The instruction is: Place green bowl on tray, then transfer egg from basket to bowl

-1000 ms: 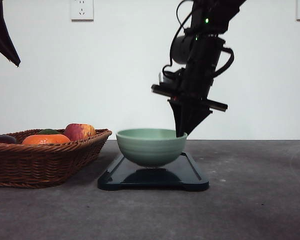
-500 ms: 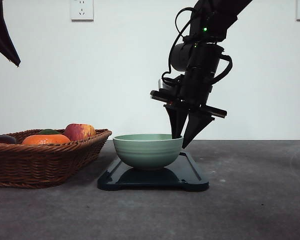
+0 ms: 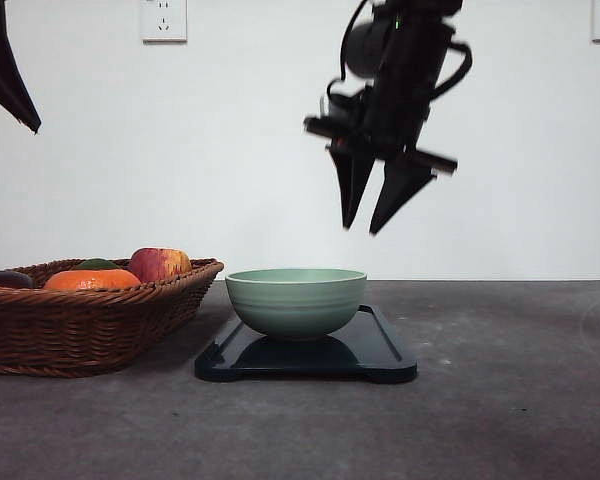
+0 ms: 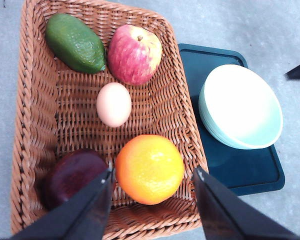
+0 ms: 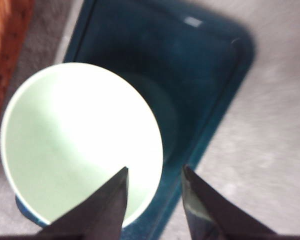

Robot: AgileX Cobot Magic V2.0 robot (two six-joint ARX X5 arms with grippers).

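Observation:
The green bowl (image 3: 296,300) stands upright on the dark tray (image 3: 385,362), empty inside (image 5: 75,145). My right gripper (image 3: 362,228) hangs open well above the bowl's right rim, holding nothing; in the right wrist view its fingertips (image 5: 154,170) straddle the bowl's edge from above. The egg (image 4: 113,104) lies in the middle of the wicker basket (image 4: 32,100), left of the tray. My left gripper (image 4: 153,172) hovers open high over the basket, above the orange fruit, with the bowl (image 4: 242,105) and tray (image 4: 240,172) beside the basket.
The basket (image 3: 80,330) also holds a red-yellow apple (image 4: 135,54), a green avocado (image 4: 75,42), an orange fruit (image 4: 149,169) and a dark purple fruit (image 4: 72,175). Bare grey tabletop (image 3: 510,400) extends right of and in front of the tray.
My right gripper opened and let go of the bowl, which settled flat on the tray, then the gripper rose well clear. The left arm has not moved.

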